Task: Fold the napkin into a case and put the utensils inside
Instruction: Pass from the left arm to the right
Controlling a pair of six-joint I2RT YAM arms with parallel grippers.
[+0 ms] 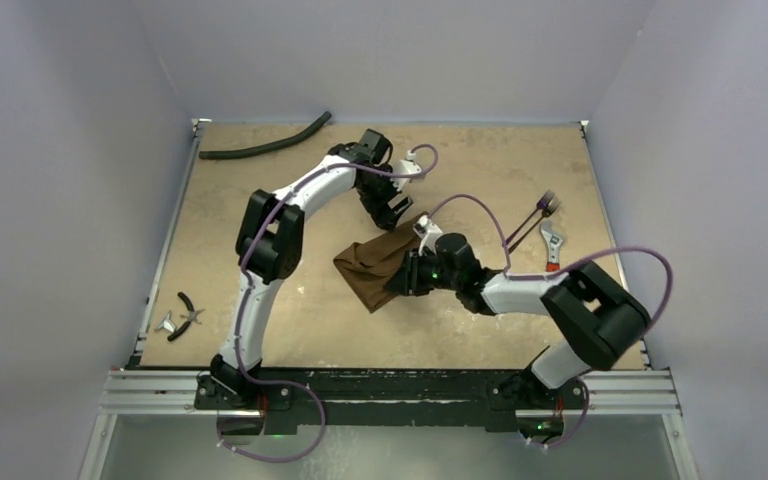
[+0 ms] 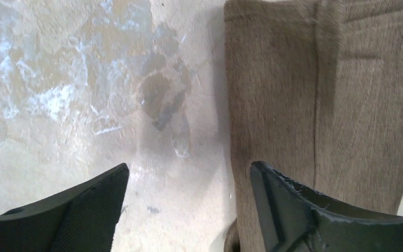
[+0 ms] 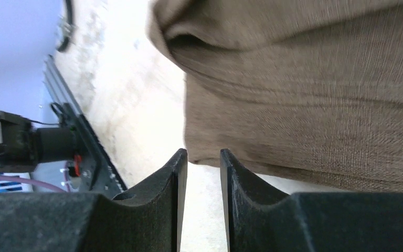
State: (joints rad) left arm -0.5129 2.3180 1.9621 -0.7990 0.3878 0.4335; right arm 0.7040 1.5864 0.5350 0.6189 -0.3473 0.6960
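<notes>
Open left end effector (image 2: 189,210) over table (image 2: 84,105), beside folded napkin (image 2: 320,105).

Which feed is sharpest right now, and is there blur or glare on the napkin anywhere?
Left wrist: sharpest, the napkin weave crisp, pale shiny patches on the table. Right wrist: napkin softly blurred, the table washed out bright. Top external: evenly lit, the napkin small, no glare on it.

Soft, even light from above me; glare whitens the table (image 3: 136,105) by my right wrist, where the napkin (image 3: 315,94) blurs.
</notes>
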